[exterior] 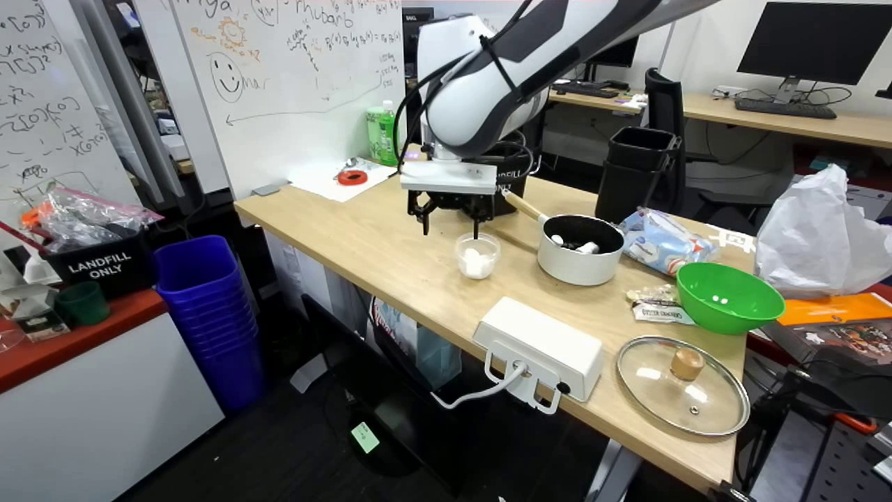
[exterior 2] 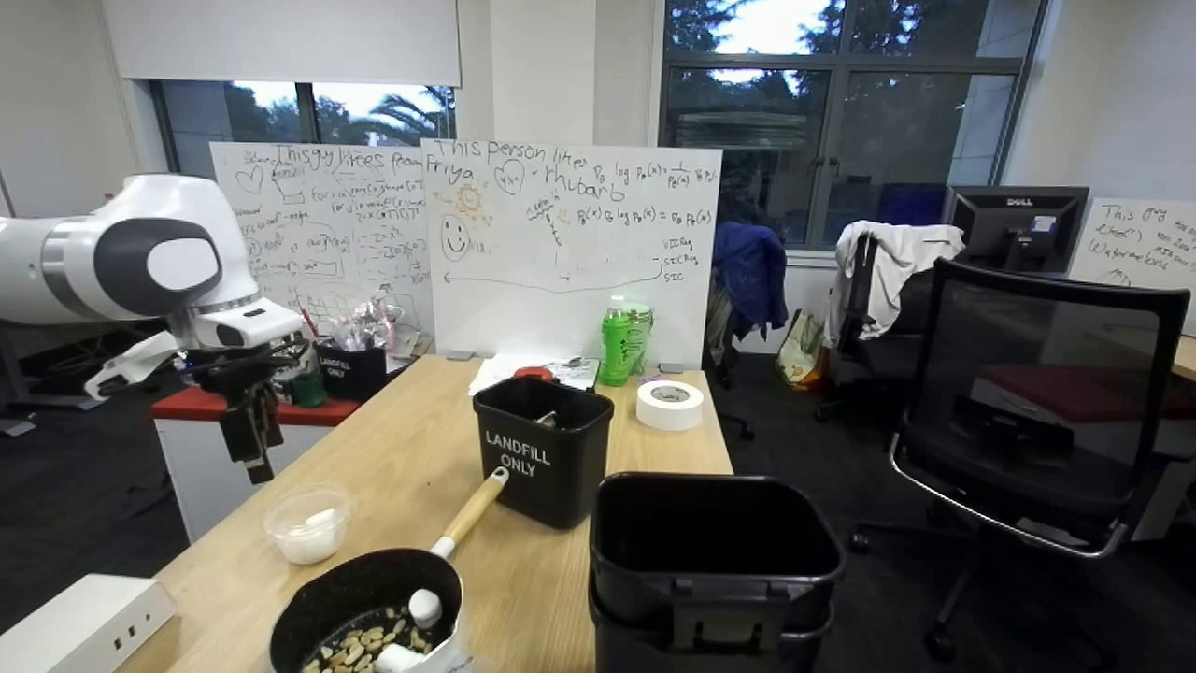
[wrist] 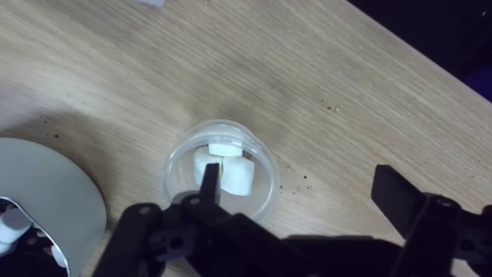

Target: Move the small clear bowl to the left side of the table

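Note:
The small clear bowl (exterior: 488, 252) stands upright on the light wood table (exterior: 362, 230), with a few white marshmallows in it. It also shows in an exterior view (exterior 2: 283, 535) and in the wrist view (wrist: 263, 175). My gripper (exterior: 451, 234) is open and empty above the table, pointing down. In the wrist view, the gripper (wrist: 298, 166) has one finger over the bowl and the other off to its right over bare wood. The fingertips look higher than the bowl's rim, not touching it. The finger hides part of the bowl's near side.
A white pot (exterior: 578, 261) with a wooden handle stands beside the bowl. A white box (exterior: 540, 341) sits at the table edge. A glass lid (exterior: 655, 390), green bowl (exterior: 728, 296) and wipes pack (exterior: 665, 240) lie farther along. Black bins (exterior 2: 715, 533) and tape (exterior 2: 669, 406) stand behind.

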